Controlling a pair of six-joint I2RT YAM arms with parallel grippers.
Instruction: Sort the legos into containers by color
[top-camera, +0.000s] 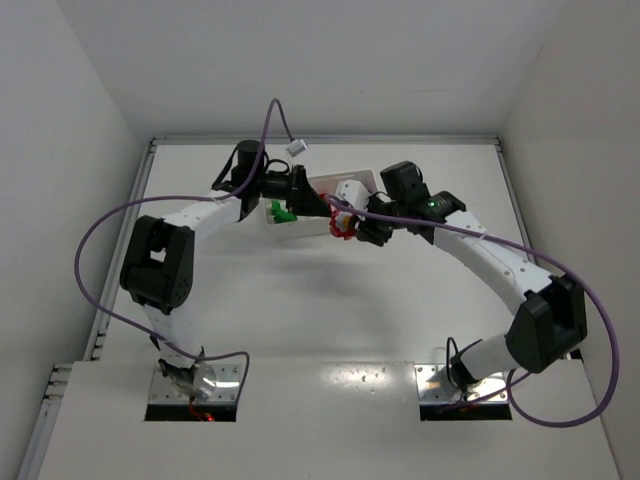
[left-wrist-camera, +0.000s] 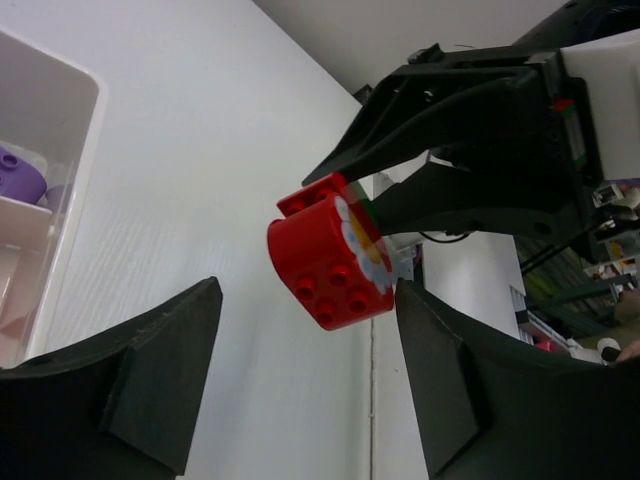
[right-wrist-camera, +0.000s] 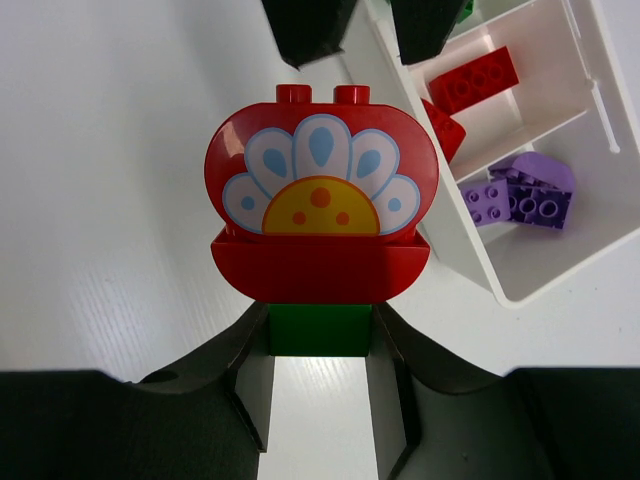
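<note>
A mixed-colour clump (right-wrist-camera: 320, 215) of toy bricks is held in the air above the white worktop (right-wrist-camera: 100, 200), just beside the long white tray (right-wrist-camera: 545, 275). The right gripper (right-wrist-camera: 320, 338) has its fingers closed on the small green brick (right-wrist-camera: 320, 330) at the base of the clump. A wider, round-shouldered red part is pressed onto that brick. The left gripper (left-wrist-camera: 308, 292) faces the clump with its fingers spread wide, one to each side of the red part, touching nothing.

In the tray, red bricks (right-wrist-camera: 478, 78) lie in the middle compartment and purple bricks (right-wrist-camera: 525, 190) in the end one. From above, a green piece (top-camera: 281, 212) seems to lie at the tray's other end, though the left arm hides much of it.

The clump is probably light, stiff and smooth, held together only by the press-fit of its studs. It should not crush, but the glossy plastic could slip or twist under a sideways pull. The curved shoulders of the red part are a poor place to grip. Its flat front and back faces, or its straight lower band, look like the safer hold for pulling it off the green brick.

No brand, label or lettering can be read. The only print is a picture on the red part's face: a yellow half-circle with red dots, fanned by white petals with blue drops.
</note>
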